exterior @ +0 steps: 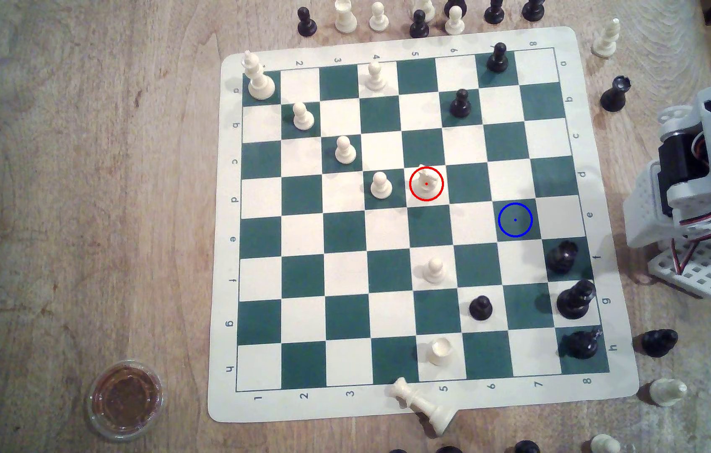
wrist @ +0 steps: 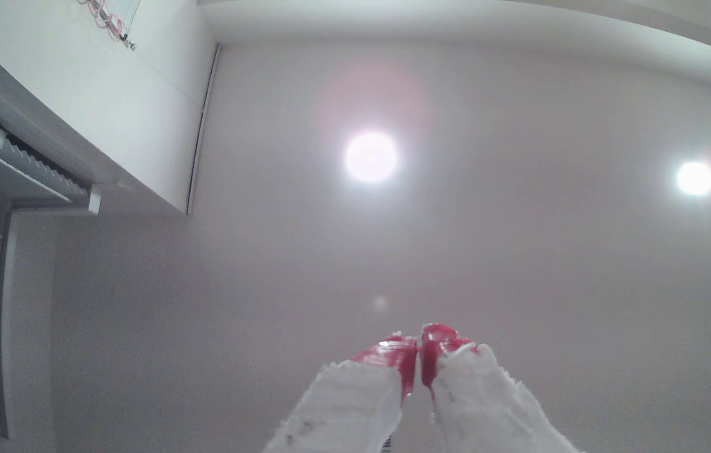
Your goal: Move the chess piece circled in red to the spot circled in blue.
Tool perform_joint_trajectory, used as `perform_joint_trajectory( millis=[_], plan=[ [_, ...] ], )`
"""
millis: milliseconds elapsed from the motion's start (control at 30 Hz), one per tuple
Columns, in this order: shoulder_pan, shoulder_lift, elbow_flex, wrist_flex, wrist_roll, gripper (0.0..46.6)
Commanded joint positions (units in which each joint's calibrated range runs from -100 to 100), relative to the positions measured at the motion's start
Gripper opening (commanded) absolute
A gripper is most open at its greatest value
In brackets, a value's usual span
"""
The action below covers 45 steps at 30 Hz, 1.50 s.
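The chess piece (exterior: 426,180), a cream-white knight ringed in red, stands on a white square near the middle of the green-and-white board (exterior: 393,400). The spot (exterior: 515,220), a dark green square with a blue circle and dot, lies two files toward the exterior view's right and one row nearer; nothing stands on it. The white arm (exterior: 702,183) is folded up off the board's right edge, well away from both. In the wrist view my gripper (wrist: 419,348) points up at the ceiling, its red-tipped white fingers (wrist: 388,361) pressed together with nothing between them.
White pawns (exterior: 380,185) stand just left of the knight, another (exterior: 434,270) below it. Black pieces (exterior: 563,257) crowd the board's lower right near the spot. A white piece (exterior: 421,405) lies toppled at the front edge. Captured pieces ring the board; a lidded cup (exterior: 126,398) sits front left.
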Motion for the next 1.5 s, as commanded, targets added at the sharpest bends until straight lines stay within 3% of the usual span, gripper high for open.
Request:
perform_joint_trajectory(
  millis=[0, 533, 767, 867, 1067, 1133, 1267, 1367, 1467],
  plan=[
    [1.0, 0.0, 1.2, 0.9, 0.3, 0.2],
    [11.3, 0.0, -5.3, 46.1, 0.3, 0.2],
    [11.3, 0.0, -13.7, 73.0, -0.1, 0.2],
    [12.0, 0.0, -19.9, 95.5, -0.1, 0.2],
    [13.1, 0.0, -24.5, 116.0, -0.3, 0.2],
    [11.9, 1.2, -28.7, 124.7, -1.7, 0.3],
    [11.3, 3.0, -33.2, 133.9, -1.7, 0.3],
    [11.1, 3.9, -34.3, 138.9, -1.4, 4.6],
    [11.3, 7.0, -35.0, 143.9, -3.1, 5.0]
  ],
)
